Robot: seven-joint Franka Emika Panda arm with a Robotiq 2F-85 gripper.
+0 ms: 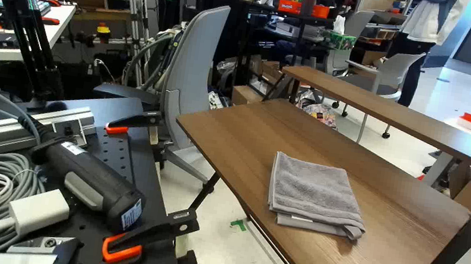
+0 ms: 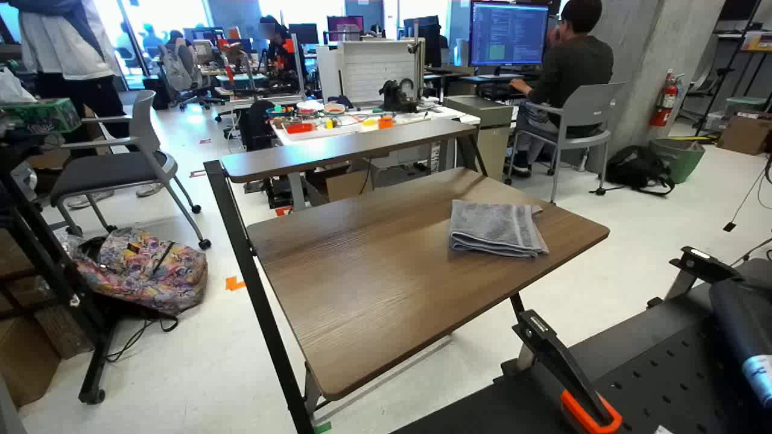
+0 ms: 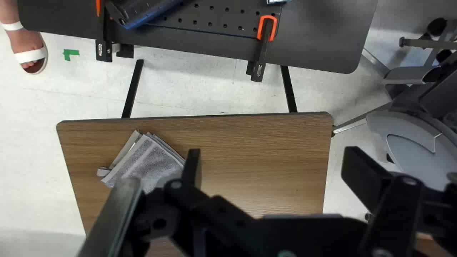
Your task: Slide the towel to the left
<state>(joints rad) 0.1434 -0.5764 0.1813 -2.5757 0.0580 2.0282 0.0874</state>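
One folded grey towel (image 1: 315,194) on brown tabletop (image 1: 239,135); gripper (image 3: 274,162) spread wide above.

All views share the table (image 2: 398,268), the wrist view seemingly overhead.

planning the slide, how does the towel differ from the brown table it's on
The towel is grey; the table is brown with wood grain. The towel is fuzzy cloth folded in layers; the table has a smooth-looking flat top. The towel is much smaller, covering only part of the table. Both look roughly four-sided.
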